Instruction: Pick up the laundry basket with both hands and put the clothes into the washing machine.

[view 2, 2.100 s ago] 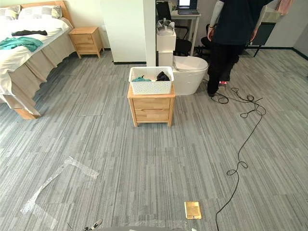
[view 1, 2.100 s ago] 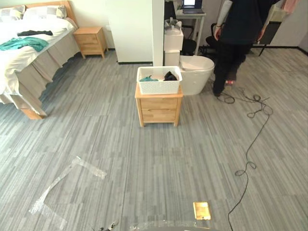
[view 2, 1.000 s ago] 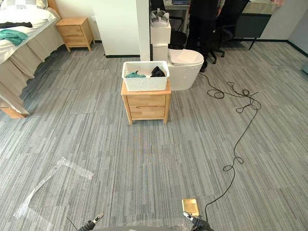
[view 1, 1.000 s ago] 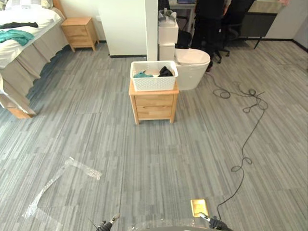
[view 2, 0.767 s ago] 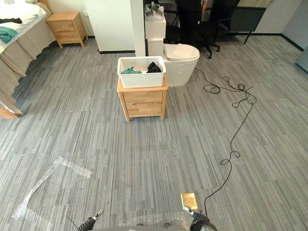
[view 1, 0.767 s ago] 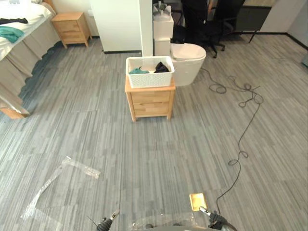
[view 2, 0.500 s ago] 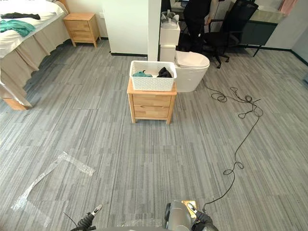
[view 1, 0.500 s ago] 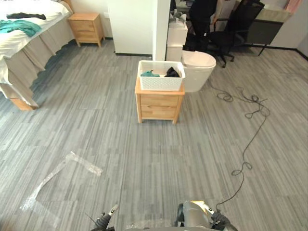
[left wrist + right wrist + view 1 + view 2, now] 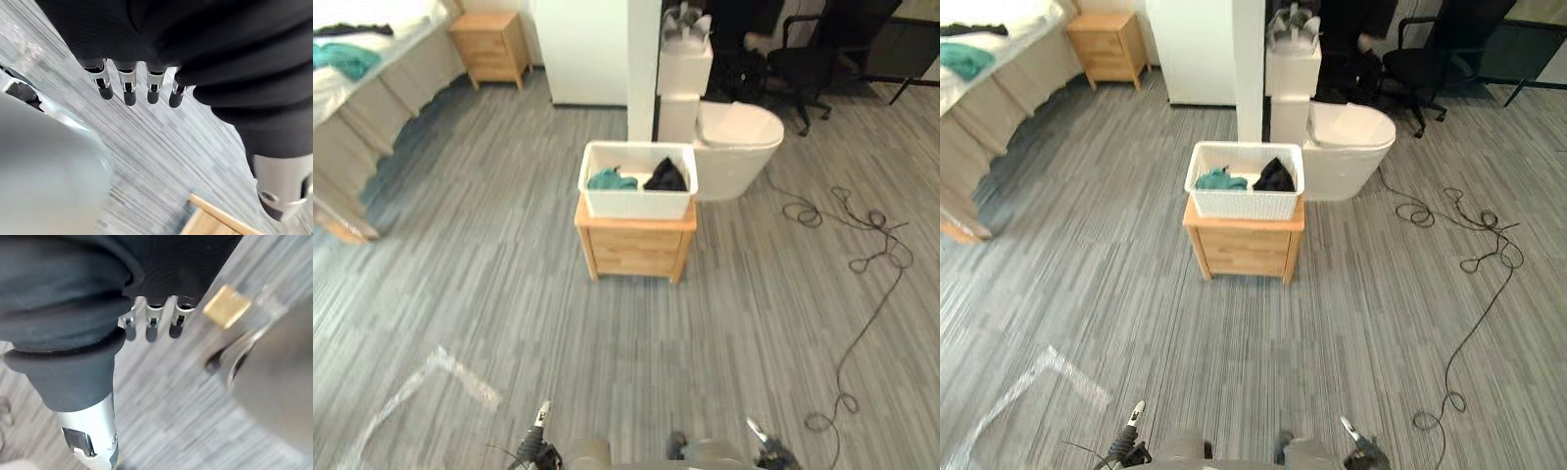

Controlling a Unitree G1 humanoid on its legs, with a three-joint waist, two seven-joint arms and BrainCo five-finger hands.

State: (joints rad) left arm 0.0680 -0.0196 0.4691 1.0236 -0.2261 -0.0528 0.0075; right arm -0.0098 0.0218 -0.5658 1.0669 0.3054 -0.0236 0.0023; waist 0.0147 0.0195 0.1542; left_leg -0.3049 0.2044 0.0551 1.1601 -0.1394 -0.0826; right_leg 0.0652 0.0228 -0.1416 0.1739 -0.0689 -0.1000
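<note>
A white laundry basket (image 9: 638,199) holding a teal garment (image 9: 611,179) and a black garment (image 9: 666,176) stands on a small wooden nightstand (image 9: 634,247) in the middle of the room, some way ahead of me. Just behind it to the right sits a white rounded unit with a closed lid (image 9: 736,147). My left hand (image 9: 128,91) hangs over the grey floor with straight fingers and holds nothing. My right hand (image 9: 151,329) hangs the same way, its fingers straight and empty. Both hands are far from the basket.
A white column (image 9: 642,59) and a white stacked box (image 9: 685,70) rise behind the basket. A person in dark clothes (image 9: 736,39) stands there by a black office chair (image 9: 822,49). A bed (image 9: 352,88) and a second nightstand (image 9: 491,43) lie at the far left. A brass floor plate (image 9: 226,306) is near my right hand.
The whole picture has shifted: the camera has moved closer, so basket and nightstand look larger. The person has walked from right of the white unit to behind it.
</note>
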